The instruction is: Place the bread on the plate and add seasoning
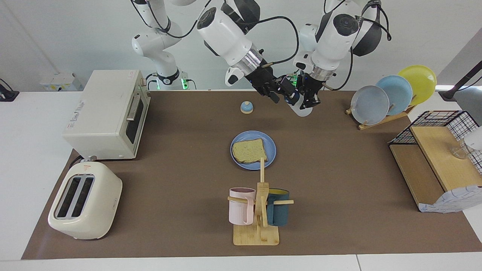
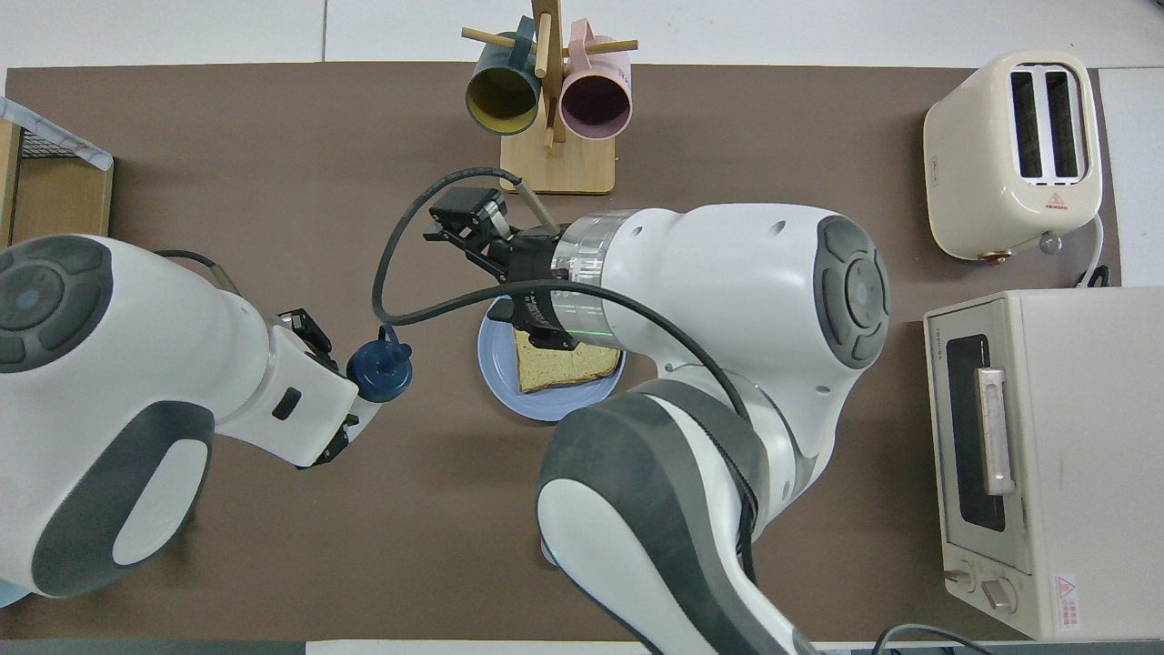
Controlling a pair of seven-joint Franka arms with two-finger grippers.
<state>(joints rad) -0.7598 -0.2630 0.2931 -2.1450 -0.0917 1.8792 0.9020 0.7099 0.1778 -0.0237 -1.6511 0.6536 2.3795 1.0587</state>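
The bread (image 1: 249,150) lies flat on the blue plate (image 1: 270,145) in the middle of the mat; both also show in the overhead view, the bread (image 2: 564,368) partly under my right arm. My left gripper (image 1: 310,100) is shut on the seasoning bottle (image 1: 302,109) and holds it tilted in the air over bare mat beside the plate. The bottle's navy cap (image 2: 380,368) points toward my right gripper. My right gripper (image 1: 274,96) hangs in the air close beside the cap, not touching it, over the plate's edge.
A blue-domed bell (image 1: 246,107) stands nearer to the robots than the plate. A mug rack (image 1: 260,210) stands farther out. A toaster (image 1: 84,205) and an oven (image 1: 109,113) are at the right arm's end; a plate rack (image 1: 391,96) and a wire shelf (image 1: 437,158) at the left arm's.
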